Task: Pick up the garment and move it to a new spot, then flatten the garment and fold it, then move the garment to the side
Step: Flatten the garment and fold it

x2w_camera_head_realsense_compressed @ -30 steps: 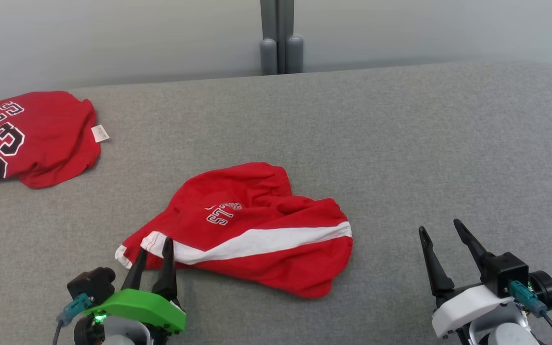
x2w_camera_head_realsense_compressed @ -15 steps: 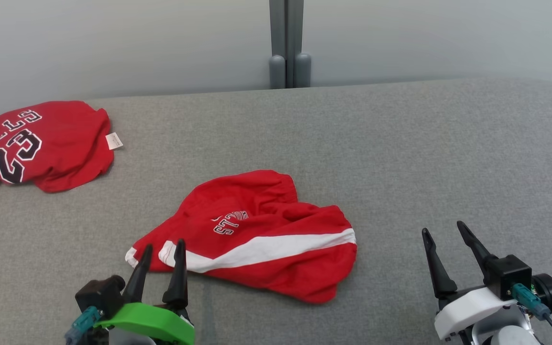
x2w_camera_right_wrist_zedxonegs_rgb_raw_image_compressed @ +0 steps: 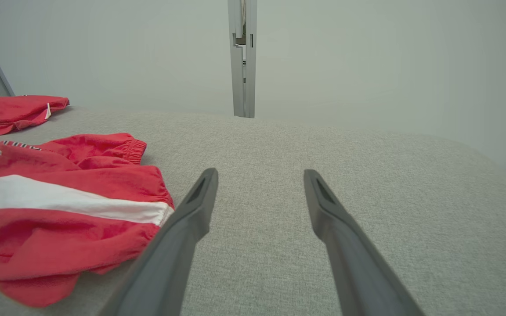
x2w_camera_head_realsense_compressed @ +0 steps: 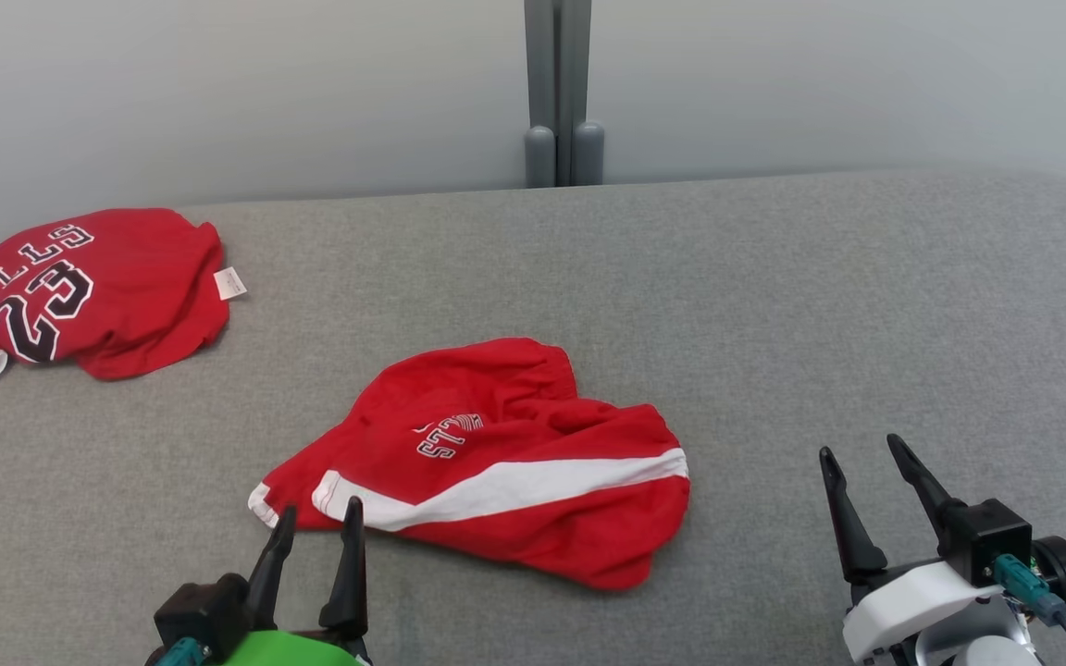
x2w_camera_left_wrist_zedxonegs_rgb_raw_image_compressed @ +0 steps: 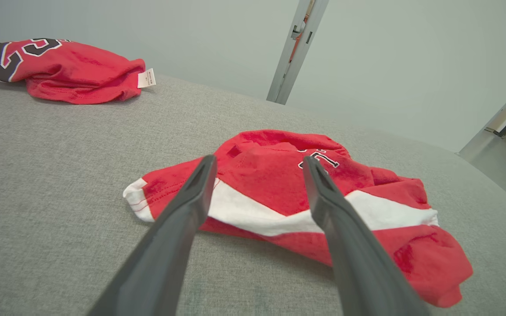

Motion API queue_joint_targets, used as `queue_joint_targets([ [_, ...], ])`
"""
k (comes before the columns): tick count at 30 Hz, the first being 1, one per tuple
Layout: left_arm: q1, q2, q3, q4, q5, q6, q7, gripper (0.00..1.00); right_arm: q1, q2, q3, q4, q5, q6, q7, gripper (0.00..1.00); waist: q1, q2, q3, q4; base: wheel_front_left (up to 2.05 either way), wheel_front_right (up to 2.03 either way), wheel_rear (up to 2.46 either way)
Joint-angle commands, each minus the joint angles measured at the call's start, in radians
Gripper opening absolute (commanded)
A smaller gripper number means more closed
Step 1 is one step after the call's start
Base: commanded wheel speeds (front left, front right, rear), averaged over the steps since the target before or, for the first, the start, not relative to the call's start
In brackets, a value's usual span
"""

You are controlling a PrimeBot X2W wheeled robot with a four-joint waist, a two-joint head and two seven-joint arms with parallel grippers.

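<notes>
**A:** Fingers first. What's the head view giving you?

**B:** My left fingers are spread apart and empty, tips just short of the near-left end of the shorts. My right fingers are also apart and empty, well off to the right over bare desk. The shorts sit mid-desk, nothing touching them. A red jersey lies at the far left, well apart.

**A:** Progress?

**B:** Early, I'd say. The shorts are loose and rumpled, not flat and not folded. I can't tell from here whether the first move to a new spot counts as done. Flattening, folding and moving aside all look left to do.

**A:** Left wrist?

**B:** The left fingers stand wide, framing the shorts from the near side, close but not clamped. The leg hem with its white edge points toward my left.

**A:** Right wrist?

**B:** The right fingers are open over grey desk. The shorts lie off to their left, with the gathered waistband on the end facing this arm.

**A:** Long axis?

**B:** Roughly left to right across the desk, following the white stripe. The hem is at my left and the waistband at my right, with the right end a touch farther from me. That's my read.
</notes>
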Motion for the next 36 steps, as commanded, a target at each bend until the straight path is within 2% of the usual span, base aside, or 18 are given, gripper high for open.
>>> queue_joint_targets([
  [1,0.019,0.000,0.006,-0.001,0.014,-0.004,0.000,1.00,0.015,-0.003,-0.003,-0.001,0.008,-0.001,-0.004,1.00,0.0000,0.0000,-0.001,0.000,0.00,0.00,0.00],
  [20,0.022,-0.018,0.049,-0.004,0.067,-0.004,0.000,1.00,-0.017,-0.003,0.016,0.026,-0.006,-0.001,-0.004,1.00,0.0000,0.0000,0.007,0.006,0.00,0.00,0.00],
  [26,0.005,-0.020,0.036,0.001,0.070,-0.004,0.000,1.00,-0.083,-0.003,0.080,0.163,-0.002,-0.001,-0.004,1.00,0.0000,0.0000,0.010,0.022,0.00,0.00,0.00],
  [36,-0.016,-0.023,0.034,-0.003,0.074,-0.004,0.000,1.00,-0.289,-0.003,0.136,0.407,0.013,-0.001,0.124,1.00,0.0000,0.0000,0.027,0.078,0.00,0.00,0.00],
])
